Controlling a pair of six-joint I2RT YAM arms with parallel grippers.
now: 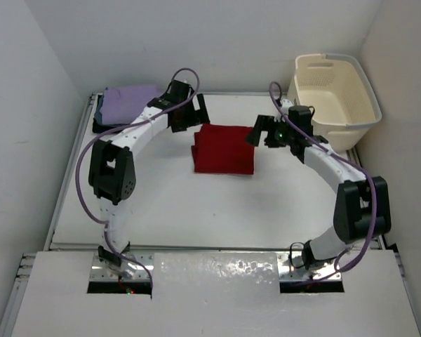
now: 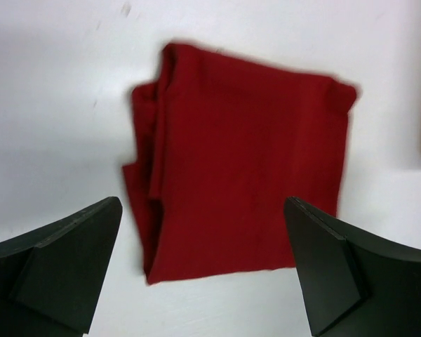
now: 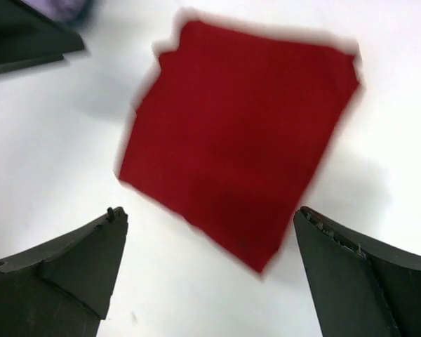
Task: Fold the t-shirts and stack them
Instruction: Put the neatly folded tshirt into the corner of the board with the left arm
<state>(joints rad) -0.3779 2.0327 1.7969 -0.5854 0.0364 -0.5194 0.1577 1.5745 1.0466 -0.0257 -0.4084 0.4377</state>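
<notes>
One red t-shirt (image 1: 223, 149) is laid at the table (image 1: 196, 210) centre, one lavender t-shirt (image 1: 128, 102) at the far-left corner; left pincer (image 1: 191, 116) and right pincer (image 1: 264, 135) are spread wide.

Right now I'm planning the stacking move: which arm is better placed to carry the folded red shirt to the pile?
Left, probably. The left gripper hangs open beside the red shirt, on the side toward the purple-topped pile; the right gripper, also open, is on the basket side.
</notes>
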